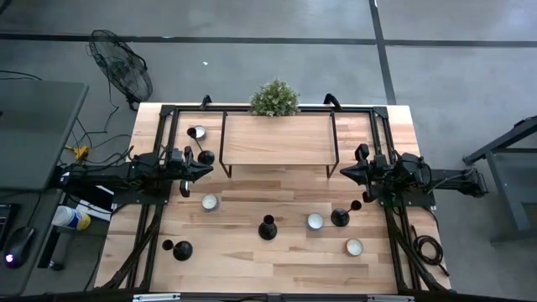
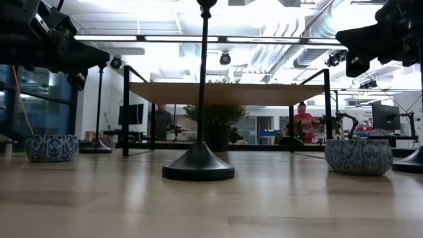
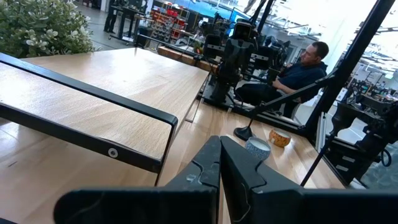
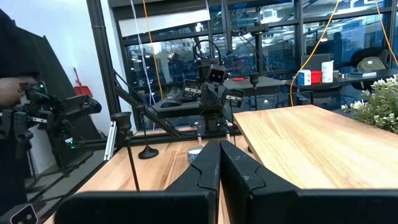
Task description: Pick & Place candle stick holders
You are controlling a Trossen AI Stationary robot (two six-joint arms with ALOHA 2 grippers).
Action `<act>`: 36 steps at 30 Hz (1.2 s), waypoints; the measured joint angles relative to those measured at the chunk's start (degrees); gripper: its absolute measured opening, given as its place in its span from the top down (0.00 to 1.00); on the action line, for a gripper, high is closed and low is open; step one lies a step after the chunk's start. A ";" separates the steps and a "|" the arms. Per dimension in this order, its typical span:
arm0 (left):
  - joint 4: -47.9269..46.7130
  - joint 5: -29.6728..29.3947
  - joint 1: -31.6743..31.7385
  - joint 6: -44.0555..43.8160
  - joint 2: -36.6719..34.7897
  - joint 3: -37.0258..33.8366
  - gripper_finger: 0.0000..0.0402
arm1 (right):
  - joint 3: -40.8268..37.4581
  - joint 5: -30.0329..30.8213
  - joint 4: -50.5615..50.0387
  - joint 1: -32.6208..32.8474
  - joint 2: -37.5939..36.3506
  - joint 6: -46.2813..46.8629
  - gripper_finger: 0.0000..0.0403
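Nearest my end of the wooden table (image 1: 252,268), one black candle stick holder (image 1: 182,250) stands close to the front left corner, with a small dark cup-shaped top on its stem. A patterned bowl (image 1: 354,247) sits toward the front right. Further in, the central holder (image 1: 267,227) stands upright mid-table, its thin stem rising from a flared base. A second bowl (image 1: 315,221) lies just right of it, then another holder (image 1: 340,217). A third bowl (image 1: 209,202) sits to the left.

Beyond these, both arms wait level with the front edge of the raised wooden shelf (image 1: 277,139). My left gripper (image 1: 204,168) has its fingers pressed together on nothing, and so does my right gripper (image 1: 346,172). A fourth holder (image 1: 205,156) and a fourth bowl (image 1: 197,132) lie by the left gripper. A potted plant (image 1: 274,99) sits at the far edge.

I see risk in the tall, thin stems: I judge that approaching with fingers together, or brushing a stem sideways, could tip a holder. The bowls crowd the right-hand holder, so a wide approach may knock them.
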 joint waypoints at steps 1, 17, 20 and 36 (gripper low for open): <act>-0.01 -0.01 0.02 0.00 0.01 0.00 1.00 | 0.01 -0.01 0.00 0.01 0.00 0.00 1.00; -0.01 -0.02 0.01 0.01 0.02 0.00 1.00 | 0.01 -0.01 0.00 0.01 0.00 0.00 1.00; 0.00 -0.01 0.02 0.00 0.02 0.00 1.00 | 0.02 -0.02 0.00 0.02 0.00 0.02 1.00; -0.01 -0.01 0.02 0.01 0.02 0.00 1.00 | 0.00 -0.02 0.22 0.02 0.02 1.76 1.00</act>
